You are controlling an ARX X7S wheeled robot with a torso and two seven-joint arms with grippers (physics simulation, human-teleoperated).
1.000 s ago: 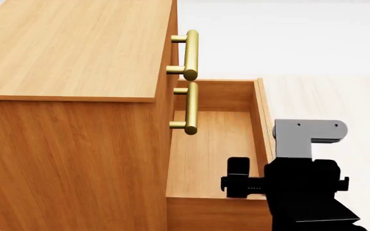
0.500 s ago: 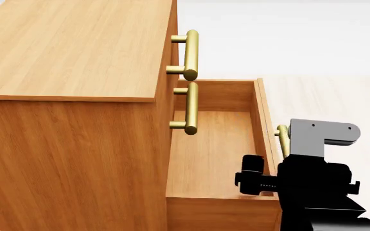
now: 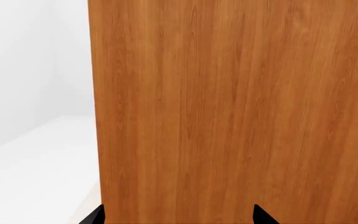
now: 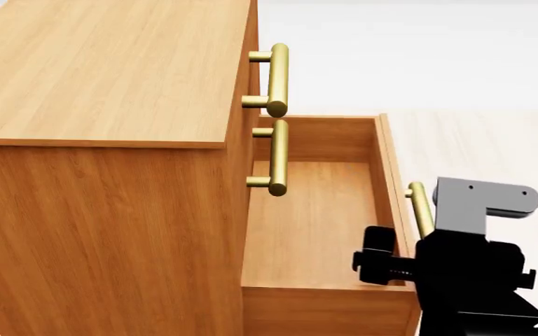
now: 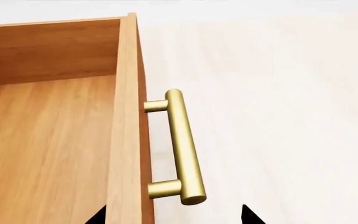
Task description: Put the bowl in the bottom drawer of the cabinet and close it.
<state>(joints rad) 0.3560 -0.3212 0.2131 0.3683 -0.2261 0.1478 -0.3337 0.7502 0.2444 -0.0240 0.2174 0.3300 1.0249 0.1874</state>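
While the bowl cannot be found in any view, the bottom drawer (image 4: 311, 224) is seen pulled well out of the cabinet (image 4: 110, 175), its flat orange-brown floor bare and its thin front panel standing on edge. A brass bar handle (image 5: 182, 149), a smooth cylinder on two short posts, is fixed to the outer face of that panel. The right gripper (image 5: 173, 217) is held just over the panel's top edge and the handle, its two dark fingertips spread apart with the panel between them. Two like handles (image 4: 277, 80) are carried by the shut upper drawers, above the open box. The left gripper (image 3: 177, 217) is set close against a broad wood-grain side of the cabinet, its fingertips likewise parted but empty. A plain white surface (image 5: 278, 93) is spread beyond the drawer.
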